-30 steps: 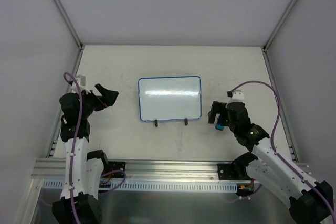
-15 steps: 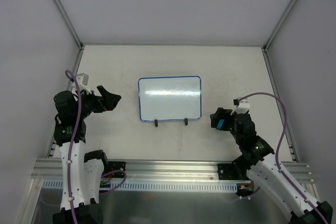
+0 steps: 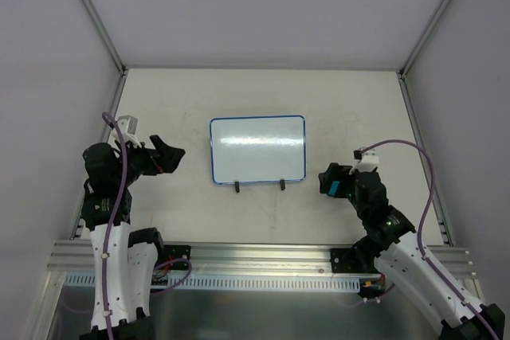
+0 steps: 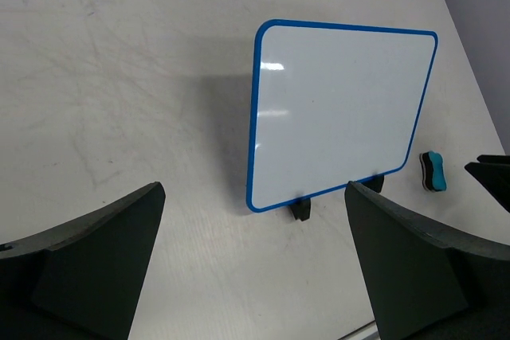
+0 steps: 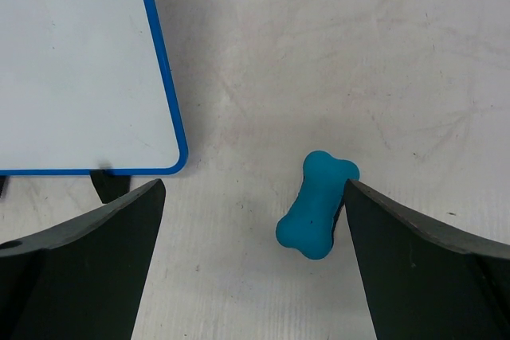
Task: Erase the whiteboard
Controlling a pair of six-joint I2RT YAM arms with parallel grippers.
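Where the two arms rise from the rail at the near edge of the table (image 3: 199, 93), each reaches forward and inward with nothing in its grasp. The left gripper (image 3: 167, 155) hangs over the left part of the table with its jaws spread wide, pointing toward the middle; its wrist camera shows bare tabletop and part of the whiteboard between the two dark fingers (image 4: 88, 260). The right gripper (image 3: 329, 181) sits low on the right side, jaws likewise wide apart, and a small blue eraser (image 5: 317, 205) lies on the table between its fingers, close to the inner face of one finger; whether it touches that finger cannot be told. A little farther out, between the two grippers and near the centre of the table, is the whiteboard (image 3: 257, 149), a white panel in a thin blue frame with rounded corners, its long side running left to right. Two small black feet (image 3: 237, 188) sit at its near edge. Its face looks plain white with a streak of glare, and neither gripper touches it. Beyond it lies scuffed tabletop up to the back wall (image 3: 263, 13).
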